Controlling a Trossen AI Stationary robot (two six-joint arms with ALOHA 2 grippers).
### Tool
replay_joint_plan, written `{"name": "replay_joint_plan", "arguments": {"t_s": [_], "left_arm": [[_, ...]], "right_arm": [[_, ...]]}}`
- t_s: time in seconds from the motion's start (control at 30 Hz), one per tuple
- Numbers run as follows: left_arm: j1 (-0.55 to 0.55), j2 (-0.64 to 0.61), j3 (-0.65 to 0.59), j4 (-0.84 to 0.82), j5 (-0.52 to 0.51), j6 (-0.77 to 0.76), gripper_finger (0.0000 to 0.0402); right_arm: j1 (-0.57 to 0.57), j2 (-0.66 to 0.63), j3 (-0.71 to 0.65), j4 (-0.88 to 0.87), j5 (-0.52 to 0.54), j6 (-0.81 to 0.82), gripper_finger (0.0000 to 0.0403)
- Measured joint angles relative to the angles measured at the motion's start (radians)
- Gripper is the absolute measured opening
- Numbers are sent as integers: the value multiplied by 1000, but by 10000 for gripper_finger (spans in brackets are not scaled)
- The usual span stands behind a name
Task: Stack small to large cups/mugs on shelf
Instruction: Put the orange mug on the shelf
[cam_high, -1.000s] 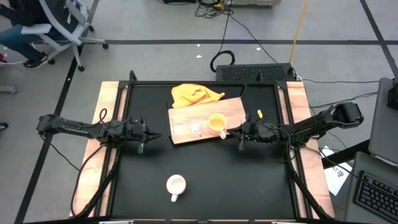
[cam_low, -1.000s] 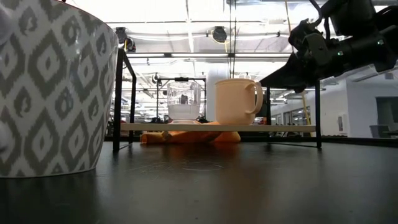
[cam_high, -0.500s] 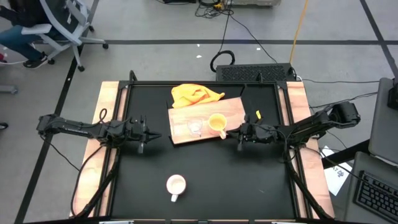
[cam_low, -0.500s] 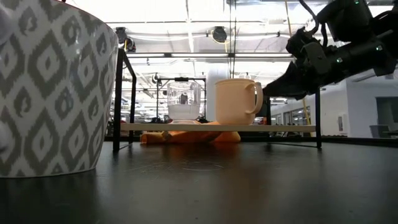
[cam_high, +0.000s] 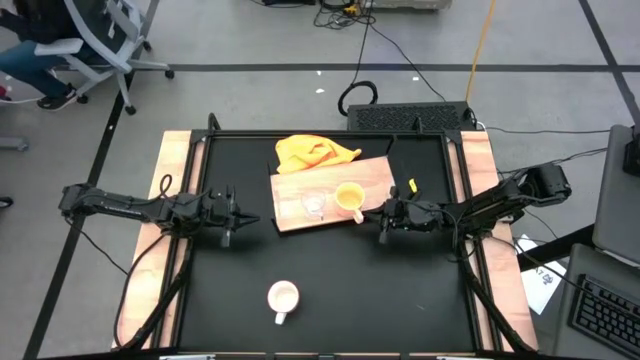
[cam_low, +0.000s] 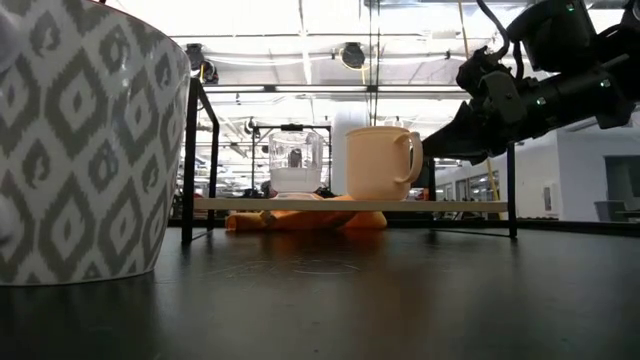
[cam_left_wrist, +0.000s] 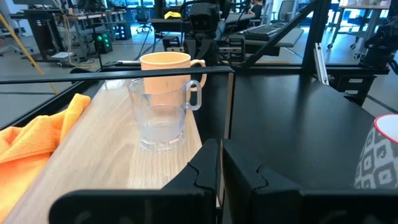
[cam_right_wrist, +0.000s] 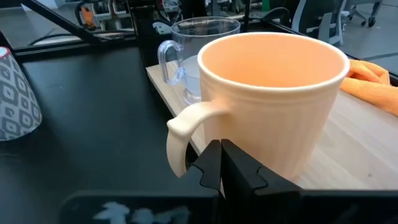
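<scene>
- Right tool (cam_high: 384, 222) clenched empty, just beside the yellow mug (cam_high: 349, 198) handle; the wrist view shows it's not gripping.
- Left tool (cam_high: 232, 221) clenched too, parked near the board (cam_high: 300, 186).
- White mug (cam_high: 283, 297) sits alone on the table (cam_high: 340, 280).

Board (cam_high: 335, 190) lies at the far centre of the bench (cam_high: 330, 270). On it: glass (cam_high: 314, 204) left, mug (cam_high: 349, 198) right. Cloth (cam_high: 312, 153) behind the board. Patterned mug (cam_high: 283, 297) near centre, well apart.
</scene>
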Motion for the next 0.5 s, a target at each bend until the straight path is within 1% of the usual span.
{"name": "replay_joint_plan", "arguments": {"t_s": [0.07,0.17,0.43,0.5], "left_arm": [[0,0,0,0,0,0,24],[0,0,0,0,0,0,24],[0,0,0,-1,0,1,24],[0,0,0,-1,0,1,24]], "right_arm": [[0,0,0,2,-8,7,0],[0,0,0,4,-48,13,0],[1,0,0,11,-55,18,0],[0,0,0,11,-72,14,0]]}}
